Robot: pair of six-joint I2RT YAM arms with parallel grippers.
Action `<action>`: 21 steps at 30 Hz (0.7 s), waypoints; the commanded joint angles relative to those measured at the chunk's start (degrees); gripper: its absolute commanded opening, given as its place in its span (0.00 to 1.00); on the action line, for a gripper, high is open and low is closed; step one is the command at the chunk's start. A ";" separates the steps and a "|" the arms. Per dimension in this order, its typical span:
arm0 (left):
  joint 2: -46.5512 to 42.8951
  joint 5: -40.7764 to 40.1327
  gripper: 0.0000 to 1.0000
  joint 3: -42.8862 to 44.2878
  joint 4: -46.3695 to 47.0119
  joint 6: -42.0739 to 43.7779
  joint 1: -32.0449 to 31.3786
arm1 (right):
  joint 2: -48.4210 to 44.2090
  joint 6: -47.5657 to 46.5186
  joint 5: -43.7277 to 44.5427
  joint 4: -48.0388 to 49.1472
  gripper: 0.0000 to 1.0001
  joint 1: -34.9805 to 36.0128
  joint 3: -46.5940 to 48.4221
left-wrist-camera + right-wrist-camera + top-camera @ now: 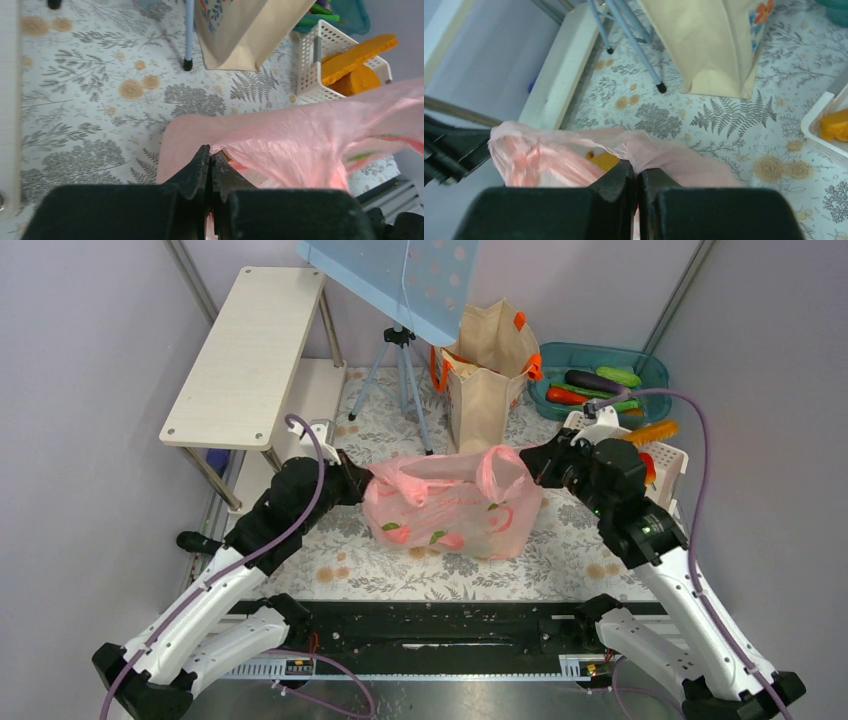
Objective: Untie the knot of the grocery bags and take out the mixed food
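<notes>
Thin translucent pink plastic grocery bag (455, 505) at centre of floral tablecloth (560, 560), between my arms. My left gripper (210, 160) clamped on bag's left edge; my right gripper (636, 175) clamped on right handle. Beige floral tote (490, 370) behind.

Two arms in view, and they're a matched pair: white shells on the lower links, chunky black housings at the joints and bases. The left arm (245, 540) carries a purple cable looping off its wrist and trailing down along the white link. The right arm (650, 540) has the same purple cable, arcing high and wide past its elbow, and a small green light glows on its black joint. Up close, both grippers show matte black, wedge-shaped fingers (197, 167) with rough-textured faces.
</notes>
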 commanded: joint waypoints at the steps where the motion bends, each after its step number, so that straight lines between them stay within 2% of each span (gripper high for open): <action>1: -2.02 -5.32 0.07 4.06 -5.26 2.22 1.00 | 0.95 -6.23 -13.37 -11.38 0.04 -3.14 6.93; 3: -2.64 -4.31 0.17 4.85 -6.01 3.51 1.03 | 2.06 -6.35 -17.04 -11.39 0.02 -3.48 7.31; 8: -3.50 6.84 0.64 9.55 -5.76 9.15 0.91 | 4.77 -4.04 -25.93 -7.91 0.02 -4.21 5.92; 11: -1.33 15.53 0.81 13.46 -4.97 12.72 0.83 | 5.83 -2.59 -29.84 -5.42 0.01 -4.24 4.91; 16: 6.48 23.13 0.95 19.16 -6.17 18.04 -0.11 | 5.46 -1.87 -32.06 -3.79 0.00 -4.30 4.12; 18: 9.59 21.54 0.98 20.27 -6.38 20.83 -1.79 | 5.19 -2.03 -32.60 -3.75 0.00 -4.30 4.05; 21: 14.29 13.13 0.99 23.09 -7.49 26.06 -6.00 | 4.57 -2.23 -33.44 -3.73 0.00 -4.30 4.03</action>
